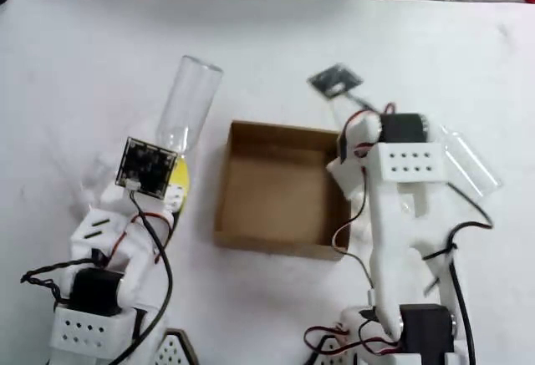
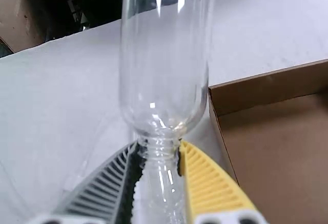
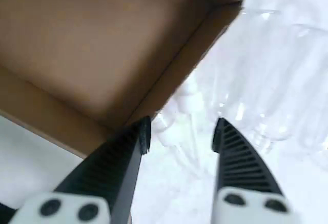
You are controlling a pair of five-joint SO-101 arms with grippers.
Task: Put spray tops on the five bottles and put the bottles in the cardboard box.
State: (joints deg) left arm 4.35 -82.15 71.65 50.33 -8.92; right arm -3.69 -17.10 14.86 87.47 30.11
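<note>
On the left of the white tabletop (image 1: 67, 64) is the left arm (image 1: 92, 290), one of the two arms. Its left gripper (image 2: 158, 152) is closed on the neck of one clear bottle (image 2: 164, 55). The grey finger (image 2: 102, 188) presses one side of the neck and the yellow finger (image 2: 210, 183) the other, with the neck tight between them. In the high view this held bottle (image 1: 188, 98) points away from the arm, with its flat bottom as the far end. It is near the left wall of the cardboard box (image 1: 219, 206); I cannot tell if it touches the tabletop. There is one box. It is open at the top, shows its brown floor, and stands in the middle between the two arms. The right arm (image 1: 401, 215) goes up along the right wall of the box. The right gripper (image 3: 179, 131) is wide open, its two black fingers (image 3: 123, 152) are well apart, and it holds nothing. It hangs just outside the corner of the box wall (image 3: 169, 90). Below the gap between the fingers lie some white parts (image 3: 179, 114) that look like spray tops, too blurred to count. Just beside them, away from the box, loose bottles (image 3: 266, 80) of clear plastic lie close together on the tabletop. I count at least two, but their outlines run into each other. In the high view they (image 1: 464, 160) lie to the right of the right arm.
</note>
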